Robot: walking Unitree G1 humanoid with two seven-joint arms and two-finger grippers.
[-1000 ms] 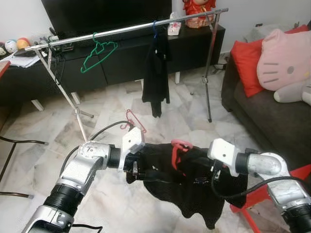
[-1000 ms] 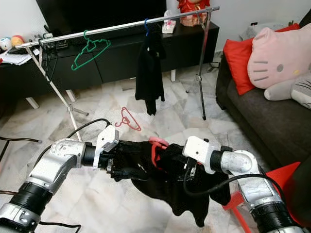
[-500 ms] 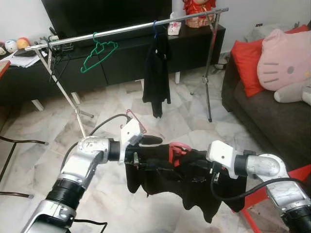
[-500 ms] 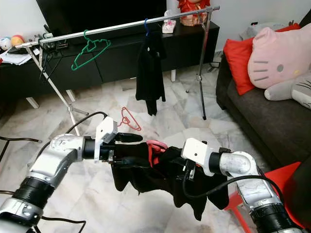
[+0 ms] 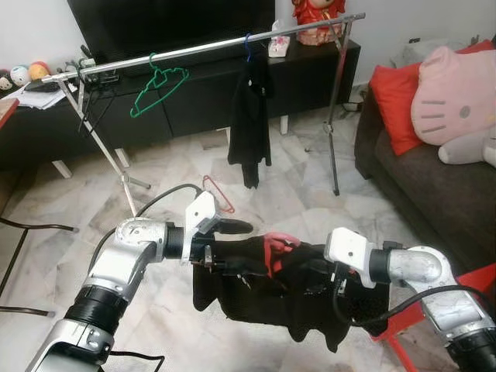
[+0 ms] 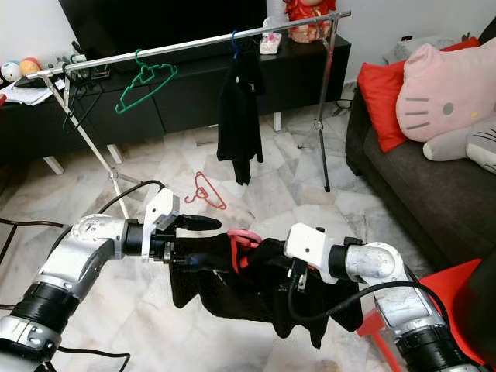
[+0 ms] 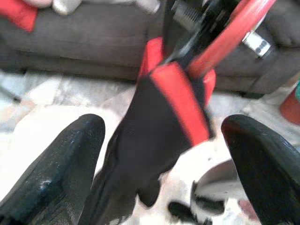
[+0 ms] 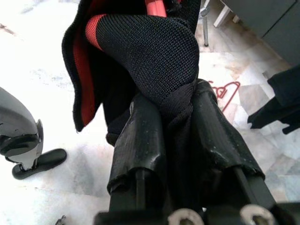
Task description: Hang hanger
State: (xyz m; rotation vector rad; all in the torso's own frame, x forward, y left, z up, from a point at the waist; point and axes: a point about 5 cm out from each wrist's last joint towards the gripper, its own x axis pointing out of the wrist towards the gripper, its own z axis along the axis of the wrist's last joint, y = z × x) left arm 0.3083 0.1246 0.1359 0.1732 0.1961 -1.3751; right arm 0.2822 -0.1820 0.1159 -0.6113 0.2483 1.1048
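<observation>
A black garment point(image 5: 263, 291) with red lining hangs between my two grippers, low over the marble floor. A red hanger point(image 5: 276, 246) sits inside its neck. My left gripper point(image 5: 246, 248) is open at the garment's left end, one finger beyond the cloth and one in front of it. In the left wrist view the garment point(image 7: 154, 136) and red hanger point(image 7: 234, 33) lie ahead of the parted fingers point(image 7: 61, 173). My right gripper point(image 8: 176, 101) is shut on a fold of the black garment point(image 8: 150, 51). The silver clothes rail point(image 5: 201, 46) stands farther ahead.
On the rail hang a green hanger point(image 5: 159, 85) and a black garment on a blue hanger point(image 5: 249, 108). Another red hanger point(image 5: 219, 192) lies on the floor. A dark sofa point(image 5: 422, 186) with a red cushion and a pink plush is at right; a red stool point(image 5: 411, 325) stands near my right arm.
The left gripper's fingers have parted; its far finger now shows beyond the cloth. The garment has spread wider and hangs flatter between the arms, which drifted slightly left.
</observation>
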